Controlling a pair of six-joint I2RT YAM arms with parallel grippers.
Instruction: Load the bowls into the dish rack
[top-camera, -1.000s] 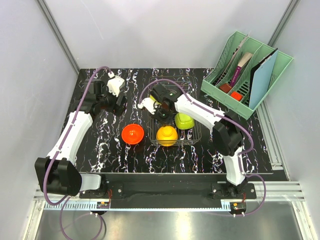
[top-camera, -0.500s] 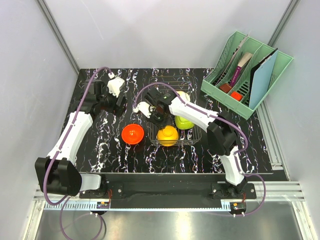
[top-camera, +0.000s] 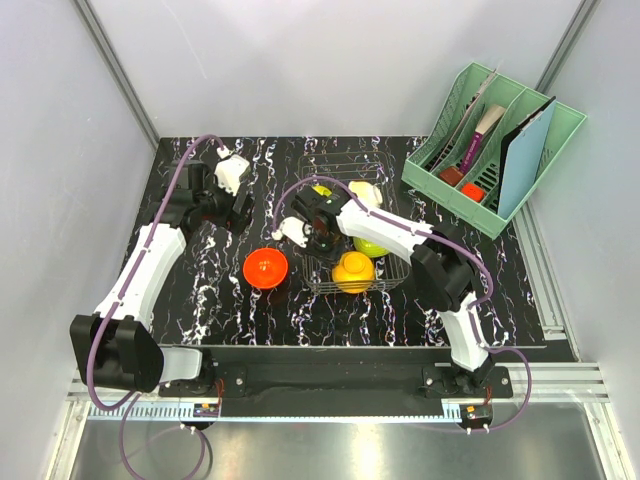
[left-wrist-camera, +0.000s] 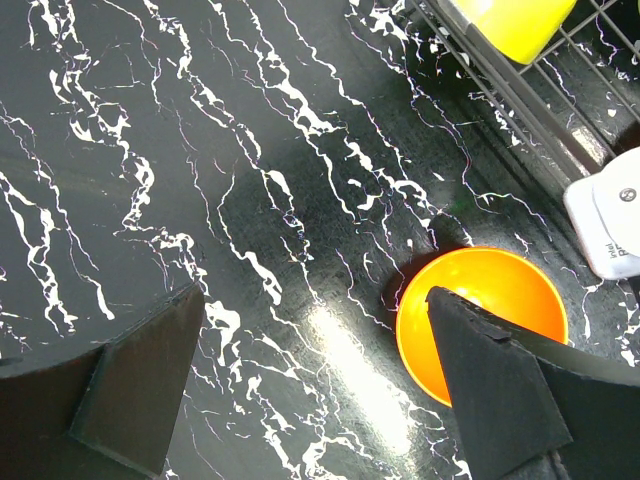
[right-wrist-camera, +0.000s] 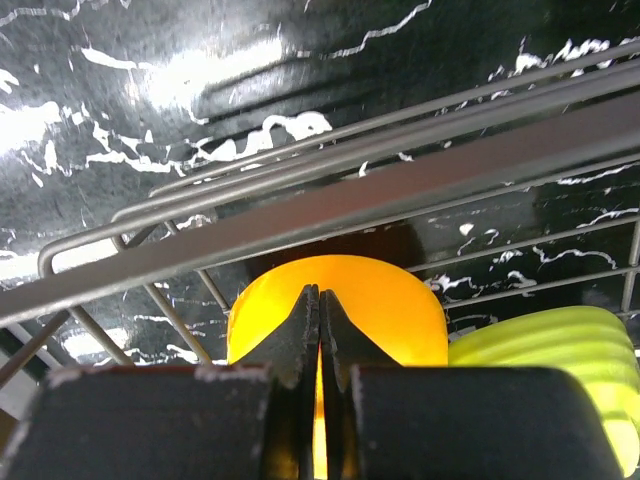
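Mint-green file organiser (top-camera: 432, 186) w/ folders (top-camera: 527, 150) sits at table's (top-camera: 200, 290) far-right corner.

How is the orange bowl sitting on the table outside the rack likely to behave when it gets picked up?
The orange bowl looks like glossy moulded plastic, so it is probably stiff and light, yet slippery in a pinch. Resting alone on the smooth table, it may slide rather than tip if nudged.
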